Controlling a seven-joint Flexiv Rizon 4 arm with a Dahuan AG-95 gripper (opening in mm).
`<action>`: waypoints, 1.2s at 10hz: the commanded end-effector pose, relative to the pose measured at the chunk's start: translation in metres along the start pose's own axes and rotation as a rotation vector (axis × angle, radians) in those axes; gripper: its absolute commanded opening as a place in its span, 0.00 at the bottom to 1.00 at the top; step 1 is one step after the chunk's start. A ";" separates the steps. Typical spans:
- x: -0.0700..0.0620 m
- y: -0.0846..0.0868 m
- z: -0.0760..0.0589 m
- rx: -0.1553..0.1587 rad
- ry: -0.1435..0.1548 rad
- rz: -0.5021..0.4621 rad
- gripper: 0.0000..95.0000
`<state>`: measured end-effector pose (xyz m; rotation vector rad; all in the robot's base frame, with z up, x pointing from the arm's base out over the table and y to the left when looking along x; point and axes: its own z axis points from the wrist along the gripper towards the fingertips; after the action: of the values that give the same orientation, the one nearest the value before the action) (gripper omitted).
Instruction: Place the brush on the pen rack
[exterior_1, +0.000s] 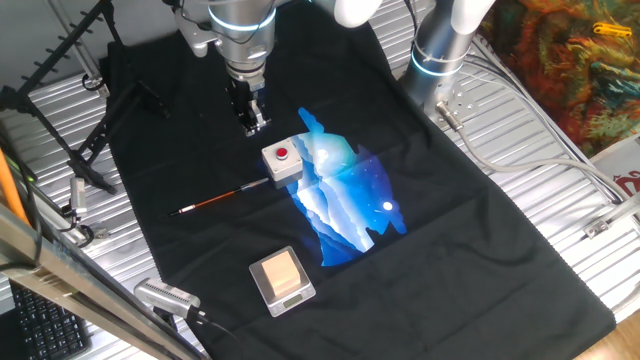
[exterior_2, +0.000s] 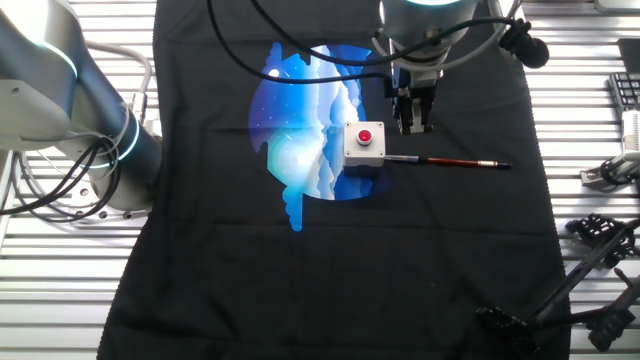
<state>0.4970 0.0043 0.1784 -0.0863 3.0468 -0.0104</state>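
The brush (exterior_1: 222, 196) lies flat on the black cloth, its reddish-brown handle running left from the white button box; in the other fixed view the brush (exterior_2: 450, 161) points right from that box. My gripper (exterior_1: 254, 124) hangs pointing down behind the box, above the cloth and apart from the brush, with nothing between its fingers. Seen from the other side, the gripper (exterior_2: 416, 122) has its fingers closed together. The pen rack (exterior_1: 98, 180), black with a toothed bar, stands off the cloth at the far left, and the pen rack (exterior_2: 575, 280) shows at the lower right.
A white box with a red button (exterior_1: 282, 160) touches the brush's end. A small scale carrying a pale block (exterior_1: 280, 276) sits near the front. A second arm's base (exterior_1: 440, 45) stands at the back right. Cables run along the ribbed table.
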 end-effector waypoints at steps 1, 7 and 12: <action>0.000 0.000 0.000 0.002 -0.005 -0.001 0.00; 0.000 0.000 0.000 -0.002 -0.015 0.016 0.00; 0.000 0.000 0.000 -0.008 -0.026 0.014 0.00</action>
<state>0.4963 0.0040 0.1791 -0.0657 3.0189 0.0034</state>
